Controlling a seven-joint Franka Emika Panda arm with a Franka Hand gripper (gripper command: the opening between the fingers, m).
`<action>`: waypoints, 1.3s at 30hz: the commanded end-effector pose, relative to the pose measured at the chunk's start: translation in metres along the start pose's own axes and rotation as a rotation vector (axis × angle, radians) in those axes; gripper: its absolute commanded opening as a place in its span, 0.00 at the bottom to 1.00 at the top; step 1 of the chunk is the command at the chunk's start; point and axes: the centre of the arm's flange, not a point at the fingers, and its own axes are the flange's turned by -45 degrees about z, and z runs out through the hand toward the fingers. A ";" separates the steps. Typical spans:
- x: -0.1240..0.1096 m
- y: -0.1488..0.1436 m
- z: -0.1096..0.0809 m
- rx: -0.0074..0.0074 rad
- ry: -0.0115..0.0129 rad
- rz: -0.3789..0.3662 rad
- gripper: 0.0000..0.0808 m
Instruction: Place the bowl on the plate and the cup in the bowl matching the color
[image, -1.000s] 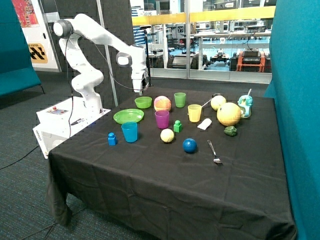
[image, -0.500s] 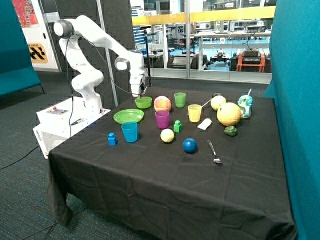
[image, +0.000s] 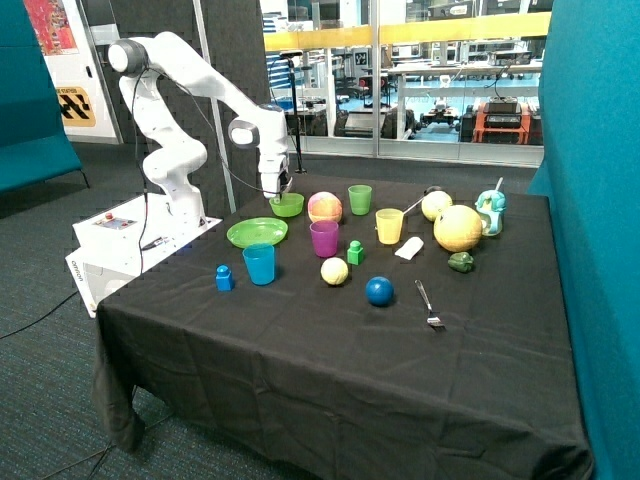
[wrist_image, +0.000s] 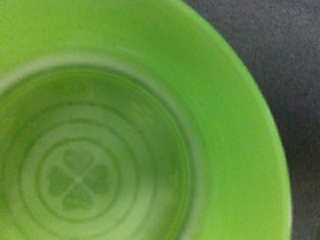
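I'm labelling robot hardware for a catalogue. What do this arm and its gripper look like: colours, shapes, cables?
The arm is glossy white, built of rounded tubular links with grey caps at the joints. A thin dark cable runs alongside it down toward the wrist. It rises from a white box base bearing a red button. The gripper is a white hand with small dark fingers below the white wrist; finer detail is not visible.

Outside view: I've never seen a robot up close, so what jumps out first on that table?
The white arm bends down at the table's far corner, its gripper right over the lime-green bowl, which still sits on the black cloth beside the green plate. The wrist view is filled by that bowl's inside, with a clover mark. Colourful cups and toy fruit crowd the middle; the green cup stands apart.
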 end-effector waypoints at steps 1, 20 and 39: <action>0.000 0.005 0.004 -0.0006 -0.0020 -0.012 0.74; 0.014 0.000 0.013 -0.0006 -0.0020 -0.034 0.77; 0.017 -0.011 0.026 -0.0006 -0.0020 -0.046 0.74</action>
